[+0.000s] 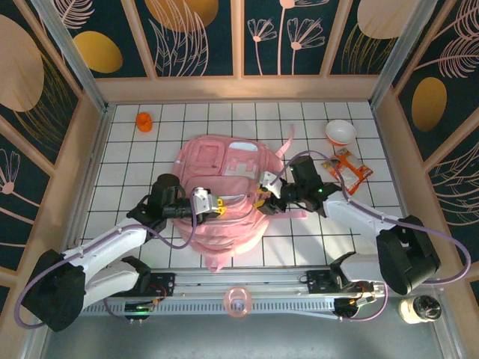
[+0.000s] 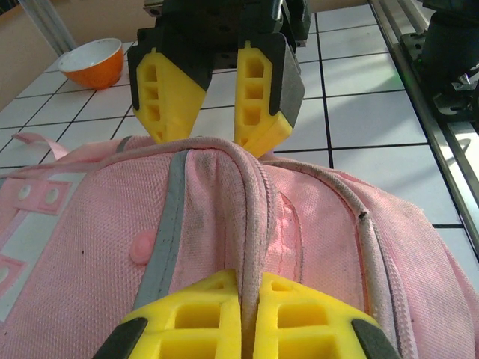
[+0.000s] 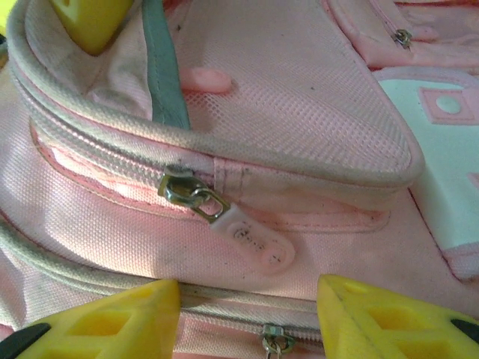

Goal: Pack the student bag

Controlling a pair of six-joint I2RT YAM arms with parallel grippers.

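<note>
Your large soft pink fabric student bag [image 1: 224, 161] lies flat in the middle of the white tiled table [image 1: 127, 161], paler front pockets facing up. Its inside is hidden from you. Your left gripper [image 2: 241, 318] is closed tight, pinching the piped ridge near the bag's middle. Your right gripper [image 3: 247, 318] stands partway open and grips nothing. Its yellow fingers [image 3: 112, 321] sit just short of the metal zipper slider with a pink rubber tab [image 3: 224, 217], not touching it.

A round white bowl with an orange outside [image 1: 340, 132] stands toward the far right corner. I cannot tell what is in it. An orange foil packet [image 1: 352, 170] lies just beside it, close to your right arm. A small orange object [image 1: 144, 121] sits at the far left, well apart from the bag. You have open tiles to the bag's left and beyond it. Pale wooden walls [image 1: 101, 142] bound the table, and a metal rail [image 1: 247, 278] runs along the near edge.
</note>
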